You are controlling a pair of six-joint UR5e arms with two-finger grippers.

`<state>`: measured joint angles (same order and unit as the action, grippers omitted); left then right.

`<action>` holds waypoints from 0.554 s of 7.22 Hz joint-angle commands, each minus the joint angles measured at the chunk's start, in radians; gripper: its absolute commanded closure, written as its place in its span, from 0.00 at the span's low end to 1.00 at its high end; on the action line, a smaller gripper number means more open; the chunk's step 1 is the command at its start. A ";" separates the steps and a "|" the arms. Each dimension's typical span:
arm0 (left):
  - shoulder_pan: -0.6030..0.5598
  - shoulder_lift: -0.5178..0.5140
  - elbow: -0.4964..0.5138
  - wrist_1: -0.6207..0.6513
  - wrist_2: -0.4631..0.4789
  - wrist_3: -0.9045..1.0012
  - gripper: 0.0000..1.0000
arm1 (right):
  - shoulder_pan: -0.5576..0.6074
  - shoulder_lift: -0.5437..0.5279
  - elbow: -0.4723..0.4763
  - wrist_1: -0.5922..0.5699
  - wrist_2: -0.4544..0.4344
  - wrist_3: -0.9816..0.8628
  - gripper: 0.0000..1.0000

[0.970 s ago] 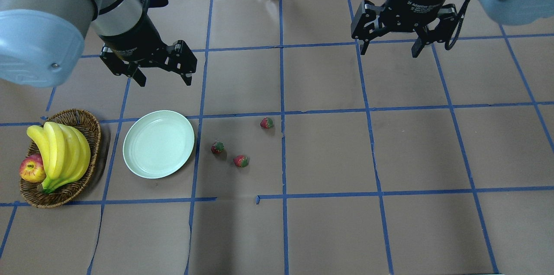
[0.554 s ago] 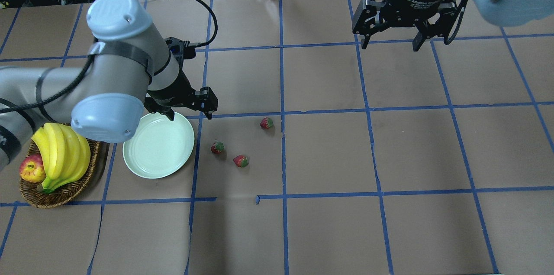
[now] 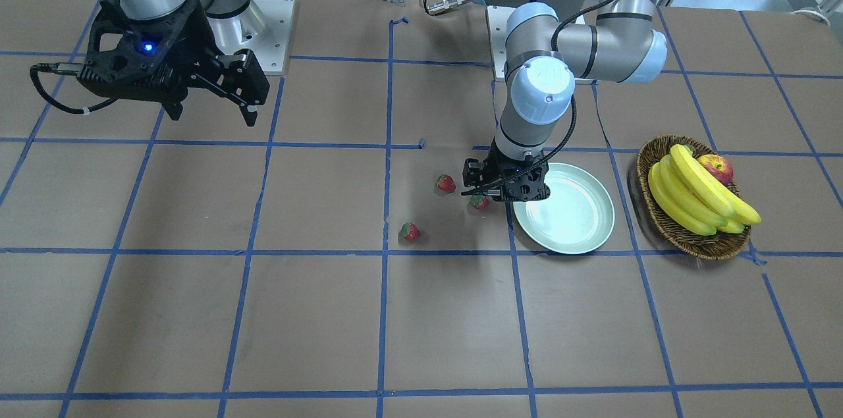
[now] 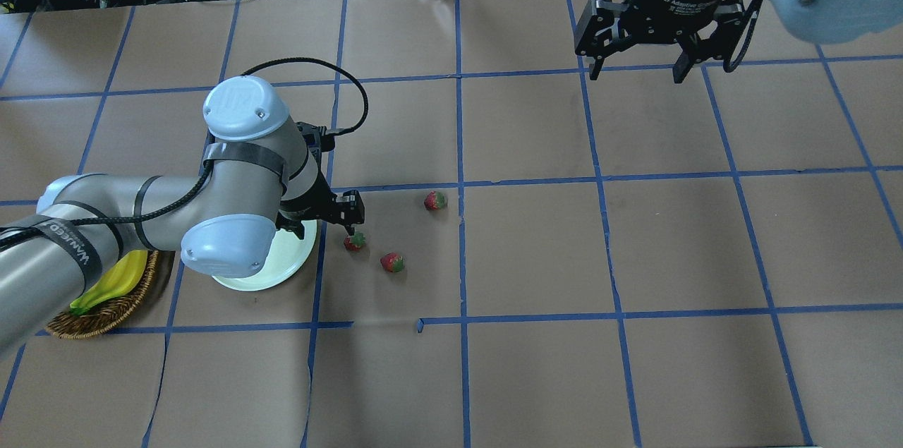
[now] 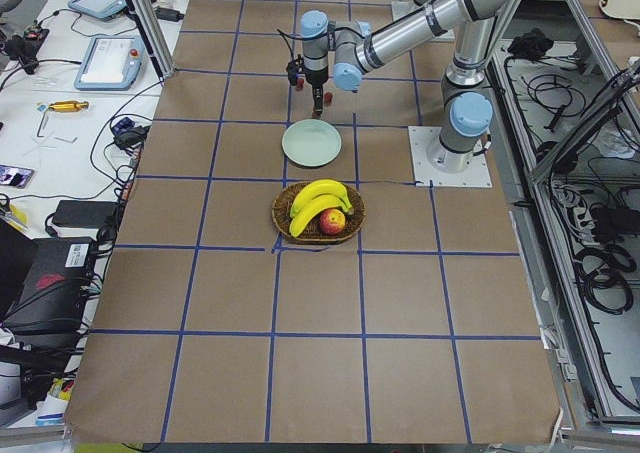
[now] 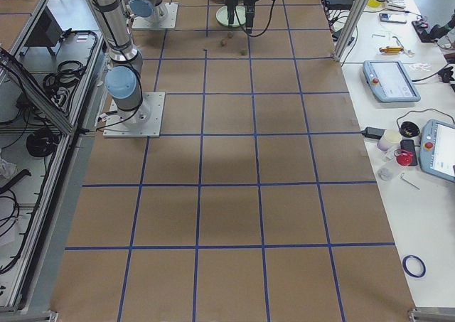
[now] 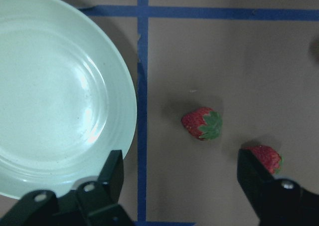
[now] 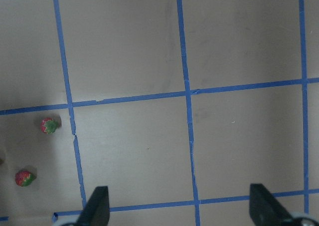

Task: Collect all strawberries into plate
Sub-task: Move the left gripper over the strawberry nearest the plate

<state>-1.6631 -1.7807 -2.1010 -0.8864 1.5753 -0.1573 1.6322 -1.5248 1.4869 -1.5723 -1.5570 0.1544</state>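
left claw [image 7: 182, 163] hangs wide open over a strawberry [image 7: 202, 123] beside the plate [image 7: 50, 86]. two more strawberries [image 4: 392, 262] lie nearby. right claw [image 4: 636, 73], wide too, hovers near the bench's [image 4: 536, 257] far edge.

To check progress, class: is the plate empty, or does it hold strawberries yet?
Empty. The plate shows only bare glossy surface; all three strawberries lie on the table beside it.

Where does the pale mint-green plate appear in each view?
Front-facing: plate right of centre.
Overhead: plate left of centre, mostly under the left arm.
Exterior left: plate upper middle.
Exterior right: cannot tell.
Left wrist: plate fills left half.
Right wrist: not in it.
Shared landmark: strawberry beside its rim.
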 commanded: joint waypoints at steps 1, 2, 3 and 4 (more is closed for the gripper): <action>-0.030 -0.069 0.001 0.096 0.002 -0.025 0.18 | 0.000 0.000 0.001 0.000 0.000 0.000 0.00; -0.030 -0.081 0.001 0.102 0.003 -0.024 0.27 | 0.000 0.000 0.000 0.000 0.000 0.000 0.00; -0.033 -0.089 0.002 0.104 0.009 -0.024 0.39 | 0.000 0.000 0.000 0.000 0.000 0.000 0.00; -0.043 -0.095 0.002 0.104 0.012 -0.024 0.64 | 0.000 0.000 0.001 0.000 0.000 0.000 0.00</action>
<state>-1.6974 -1.8664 -2.0991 -0.7854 1.5833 -0.1808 1.6321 -1.5248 1.4869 -1.5723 -1.5570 0.1549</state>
